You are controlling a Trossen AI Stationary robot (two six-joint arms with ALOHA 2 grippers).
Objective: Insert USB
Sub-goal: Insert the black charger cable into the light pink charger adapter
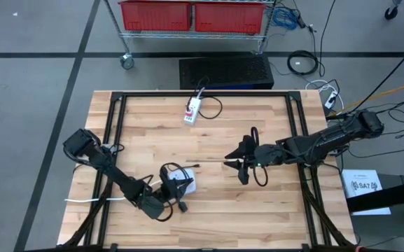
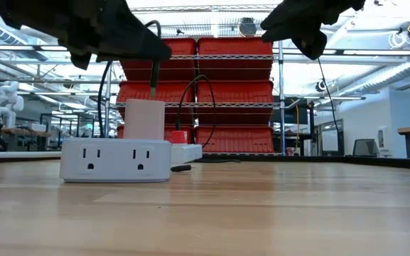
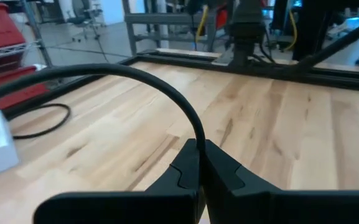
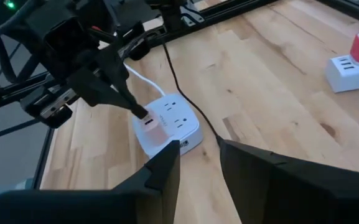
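Note:
A white power cube point(image 1: 187, 183) sits flat on the wooden table, near its front left. A pale charger block point(image 2: 144, 117) stands upright on top of the cube point(image 4: 176, 121). A black USB cable point(image 4: 185, 93) rises from the charger's top. My left gripper point(image 4: 137, 109) is shut on that cable just above the charger point(image 4: 154, 127), and in the high view it point(image 1: 172, 187) is at the cube's near left. My right gripper point(image 1: 242, 168) hovers open over the table's middle, to the right of the cube, with nothing between its fingers point(image 4: 167, 171). My left gripper pinches the black cable between its two shut fingers, right above the charger's top. The fingers slant down at it from the table's left. Beyond the fingers the cable point(image 3: 135, 71) arches up and away, slack. The fingertips hide whether the plug sits inside the charger.
A white power strip with a red adapter plugged into it lies at the far middle with its cord looped beside it. Black frame rails point(image 1: 114, 140) run along the table's sides. Bare wood lies between the cube and my right gripper.

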